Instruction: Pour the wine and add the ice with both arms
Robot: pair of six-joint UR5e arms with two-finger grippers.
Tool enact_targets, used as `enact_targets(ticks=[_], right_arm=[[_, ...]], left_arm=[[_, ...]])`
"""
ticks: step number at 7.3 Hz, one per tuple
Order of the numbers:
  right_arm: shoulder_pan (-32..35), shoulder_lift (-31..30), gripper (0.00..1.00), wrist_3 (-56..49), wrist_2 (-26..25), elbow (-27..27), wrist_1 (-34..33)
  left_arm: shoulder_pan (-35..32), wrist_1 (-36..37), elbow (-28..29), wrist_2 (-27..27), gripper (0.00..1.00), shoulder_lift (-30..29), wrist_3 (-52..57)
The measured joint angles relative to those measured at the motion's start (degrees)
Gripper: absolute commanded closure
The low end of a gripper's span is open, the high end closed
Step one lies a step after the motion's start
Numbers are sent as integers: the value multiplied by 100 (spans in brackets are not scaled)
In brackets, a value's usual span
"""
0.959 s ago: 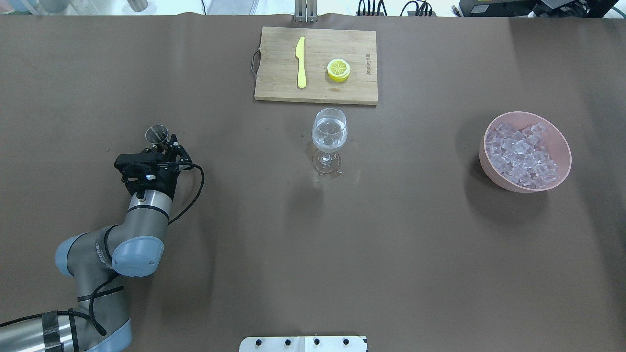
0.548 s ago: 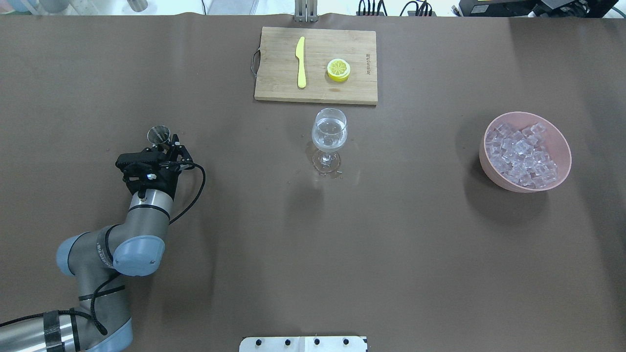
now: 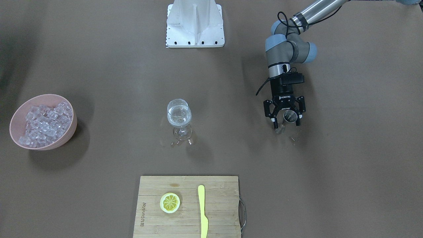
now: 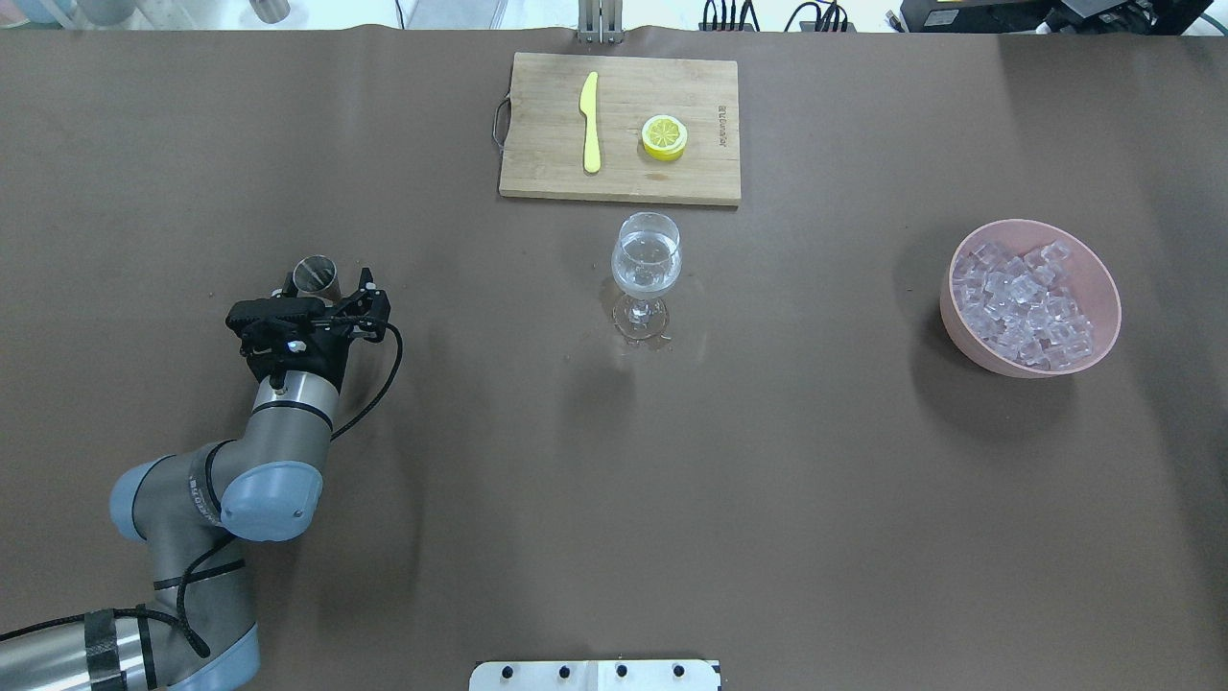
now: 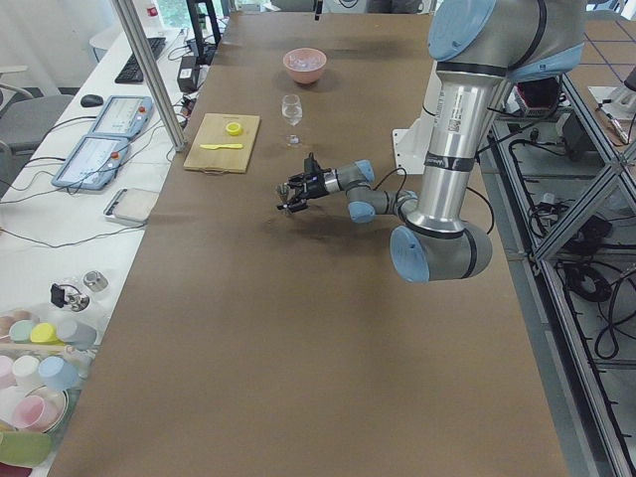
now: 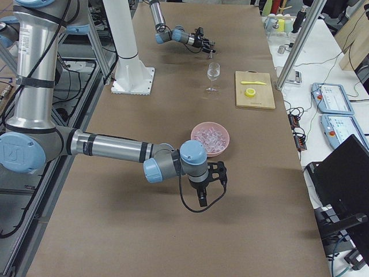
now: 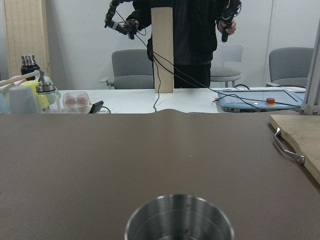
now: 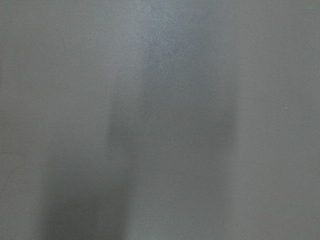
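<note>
The left jaws stand open on either side of a small metal cup (image 3: 290,116), upright on the desk (image 4: 815,480) toward its left edge. The right jaws are wide open. The right arm (image 6: 115,149) reaches toward the desk's right edge. The wine (image 4: 647,274) sits in a glass (image 4: 649,233) at mid-desk. The ice (image 4: 1023,305) fills a pink bowl (image 4: 1096,269) near the right edge.
</note>
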Motion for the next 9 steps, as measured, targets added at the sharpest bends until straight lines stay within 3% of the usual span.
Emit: enact_targets(ticks=[4, 7, 9], right_arm=[[0, 0, 0, 0, 0, 0, 0], [0, 0, 0, 6, 0, 3, 0], [0, 3, 0, 9, 0, 7, 0]], left_arm=[[-181, -228, -332, -400, 1, 36, 573], [-542, -259, -933, -856, 1, 294, 1119], [-932, -126, -1423, -1661, 1, 440, 1582]])
